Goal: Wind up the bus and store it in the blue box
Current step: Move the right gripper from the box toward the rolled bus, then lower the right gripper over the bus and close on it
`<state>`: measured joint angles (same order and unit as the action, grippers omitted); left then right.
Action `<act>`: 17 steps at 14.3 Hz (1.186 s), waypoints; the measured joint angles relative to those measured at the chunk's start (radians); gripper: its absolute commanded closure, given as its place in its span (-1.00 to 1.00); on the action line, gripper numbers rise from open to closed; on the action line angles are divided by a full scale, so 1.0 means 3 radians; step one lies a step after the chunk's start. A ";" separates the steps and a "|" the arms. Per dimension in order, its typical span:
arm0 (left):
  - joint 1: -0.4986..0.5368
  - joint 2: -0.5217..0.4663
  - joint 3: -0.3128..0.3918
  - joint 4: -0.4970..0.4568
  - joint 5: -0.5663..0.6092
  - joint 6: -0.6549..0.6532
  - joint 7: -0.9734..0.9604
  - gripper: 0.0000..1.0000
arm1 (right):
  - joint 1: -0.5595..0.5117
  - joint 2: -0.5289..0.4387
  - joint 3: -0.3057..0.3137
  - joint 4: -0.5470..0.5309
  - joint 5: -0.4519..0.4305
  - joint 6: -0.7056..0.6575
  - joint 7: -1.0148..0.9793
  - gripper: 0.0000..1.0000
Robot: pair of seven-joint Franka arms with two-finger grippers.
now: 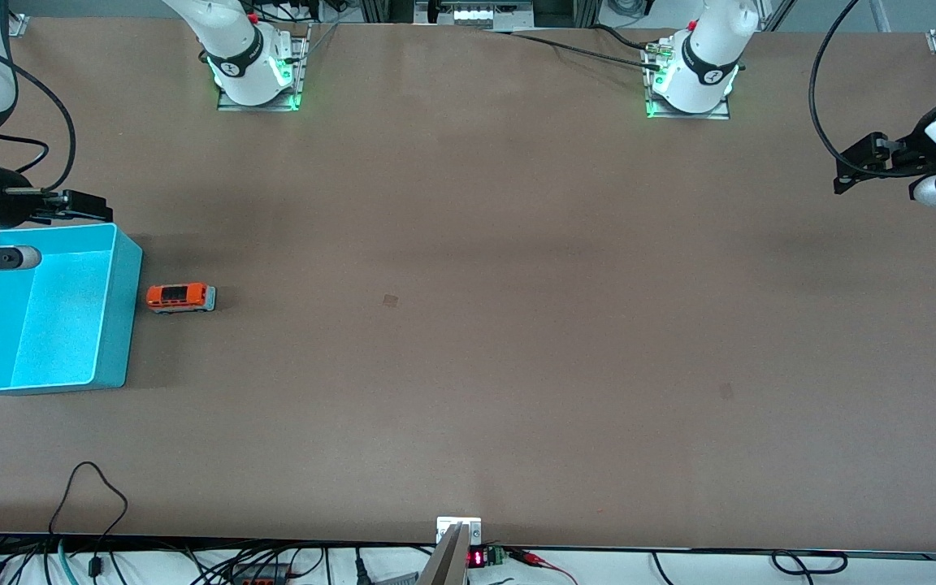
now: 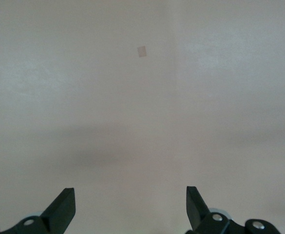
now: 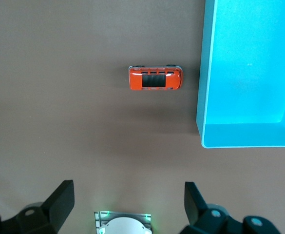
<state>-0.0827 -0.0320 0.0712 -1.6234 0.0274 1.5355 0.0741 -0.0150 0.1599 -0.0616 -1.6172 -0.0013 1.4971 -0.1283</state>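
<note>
The small orange bus [image 1: 181, 297] stands on its wheels on the table, right beside the blue box [image 1: 120, 325] and apart from it. In the right wrist view the bus [image 3: 155, 78] shows its black roof panels next to the box [image 3: 249, 73], whose inside holds nothing. My right gripper [image 1: 88, 205] hangs open and empty above the box's rim at the right arm's end of the table; its jaws [image 3: 127, 187] stand wide. My left gripper [image 1: 851, 169] waits open and empty [image 2: 130, 192] over bare table at the left arm's end.
The right arm's base [image 1: 255, 65] and the left arm's base [image 1: 691, 77] stand along the table's edge farthest from the front camera. A small square mark [image 1: 391, 301] lies mid-table. Cables [image 1: 90, 496] hang at the edge nearest the front camera.
</note>
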 measured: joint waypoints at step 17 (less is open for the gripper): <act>-0.0003 0.0001 -0.0009 0.0000 0.0000 -0.0026 -0.0015 -1.00 | -0.0875 0.0063 0.0903 -0.1880 -0.0163 0.2645 -0.3945 -1.00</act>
<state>-0.0837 -0.0318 0.0686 -1.6236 0.0273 1.5276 0.0696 -0.2776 0.1788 0.2091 -2.1813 -0.0503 2.2907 -1.3116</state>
